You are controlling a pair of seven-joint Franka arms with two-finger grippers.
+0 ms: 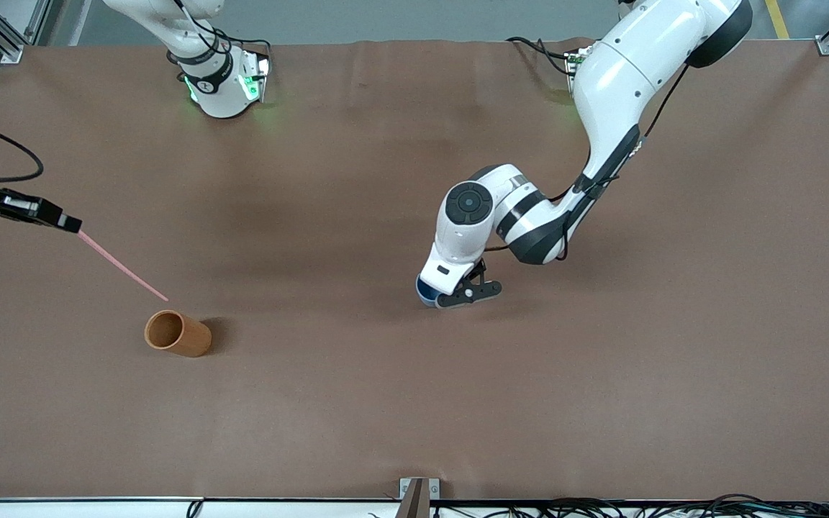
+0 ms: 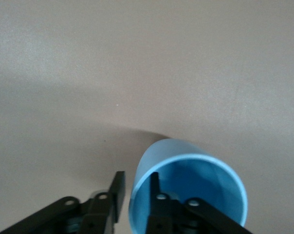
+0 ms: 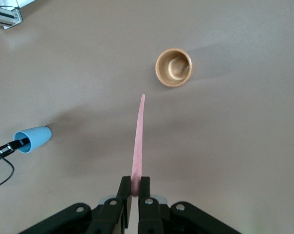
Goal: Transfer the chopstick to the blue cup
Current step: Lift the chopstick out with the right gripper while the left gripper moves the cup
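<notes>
Chopstick [image 3: 137, 146] pinched in right gripper [image 3: 135, 187], over table w/ blue cup [image 3: 35, 138] well apart.

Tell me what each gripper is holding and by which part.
Right gripper pinches the chopstick at one end. Left gripper straddles the blue cup wall at its rim, jaws slightly apart.

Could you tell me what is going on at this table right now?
The right end effector is shut on the chopstick, holding it in the air toward the right arm's end of the table, near the orange cup. The left end effector is at the blue cup mid-table, one finger inside the rim and one outside. The chopstick is not yet in the blue cup.
</notes>
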